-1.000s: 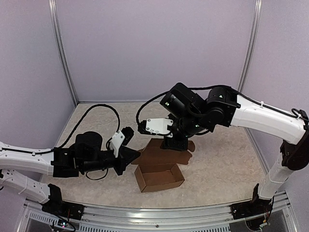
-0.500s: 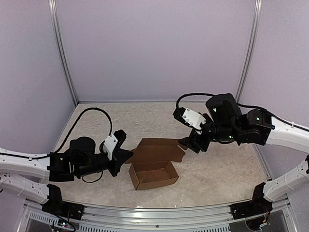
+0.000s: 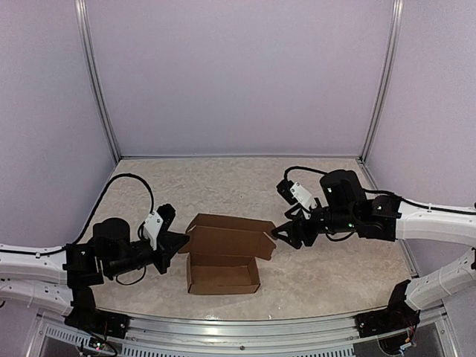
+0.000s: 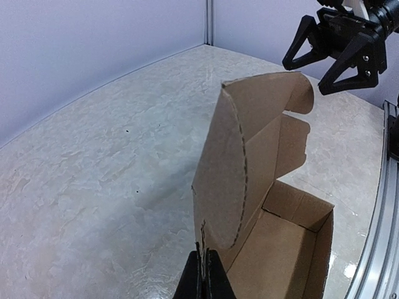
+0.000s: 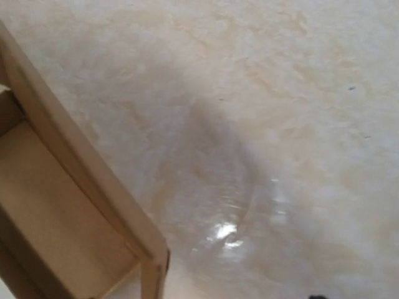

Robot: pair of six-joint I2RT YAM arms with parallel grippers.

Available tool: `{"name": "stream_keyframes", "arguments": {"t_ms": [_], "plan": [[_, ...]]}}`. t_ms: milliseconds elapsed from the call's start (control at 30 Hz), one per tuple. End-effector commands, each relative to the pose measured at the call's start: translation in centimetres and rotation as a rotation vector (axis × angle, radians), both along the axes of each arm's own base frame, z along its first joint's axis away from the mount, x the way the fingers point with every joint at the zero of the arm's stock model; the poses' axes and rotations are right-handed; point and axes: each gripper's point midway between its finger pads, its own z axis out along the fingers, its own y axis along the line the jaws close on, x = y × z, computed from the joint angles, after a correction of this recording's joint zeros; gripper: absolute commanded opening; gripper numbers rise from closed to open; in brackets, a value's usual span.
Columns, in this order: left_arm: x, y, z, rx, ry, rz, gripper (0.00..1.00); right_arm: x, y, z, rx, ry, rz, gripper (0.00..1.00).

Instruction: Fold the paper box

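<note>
1. Brown cardboard, thin and die-cut: the paper box (image 3: 223,274) looks very light and only moderately stiff. It should bend readily along its scored lines and crease or buckle if squeezed mid-panel.
2. It probably slides easily on the smooth marbled table (image 3: 335,260), so pushing on one flap calls for a brace from the other side.
3. The best holds are probably edges and corners, pinched across the sheet's thickness. The rounded tabs (image 4: 299,93) at the lid's far end look the weakest spots.
4. The left gripper (image 4: 202,277) has its fingers pressed together, with the lid panel's (image 4: 249,137) lower corner running down into them, so it appears to pinch that corner.
5. The right gripper (image 3: 285,235) is spread wide and holds nothing. It hangs just off the lid's opposite end, apart from the cardboard.
6. The box lies between the two grippers, starting at the left fingertips and stretching away towards the right ones.
7. That line is its long axis, running gripper to gripper across the table.
8. The tray (image 3: 222,277), with its walls already up, opens upward and sits on the arm-base side of the lid. The lid rises from the tray's far long wall, not yet closed.
</note>
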Motion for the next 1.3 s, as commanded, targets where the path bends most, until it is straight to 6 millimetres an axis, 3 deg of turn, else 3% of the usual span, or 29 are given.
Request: {"name": "stream_keyframes", "arguments": {"t_ms": [0,300,500,767,967,1100,1267], "plan": [[0.0,0.5,-0.2,-0.006,0.008,-0.004,0.0,-0.2,1.7,-0.7,0.141,0.075,0.057,0.71],[0.3,1.1,-0.3,-0.02,0.014,0.019,0.0,-0.3,2.7,-2.8,0.218,0.144,0.082,0.58],[0.2,1.2,-0.3,-0.022,0.015,0.02,0.0,0.4,2.6,-4.7,0.21,0.145,0.041,0.55],[0.2,1.3,-0.3,-0.022,0.016,0.022,0.0,2.0,2.0,-5.6,0.184,0.071,-0.027,0.54],[0.2,1.4,-0.3,-0.022,0.017,0.023,0.0,2.3,2.6,-6.2,0.209,0.075,-0.015,0.51],[0.3,1.4,-0.4,-0.022,0.019,0.025,0.0,2.4,3.2,-6.7,0.215,0.084,0.0,0.44],[0.4,1.5,-0.5,-0.023,0.021,0.036,0.0,2.2,3.7,-6.9,0.22,0.09,0.032,0.27]]}}
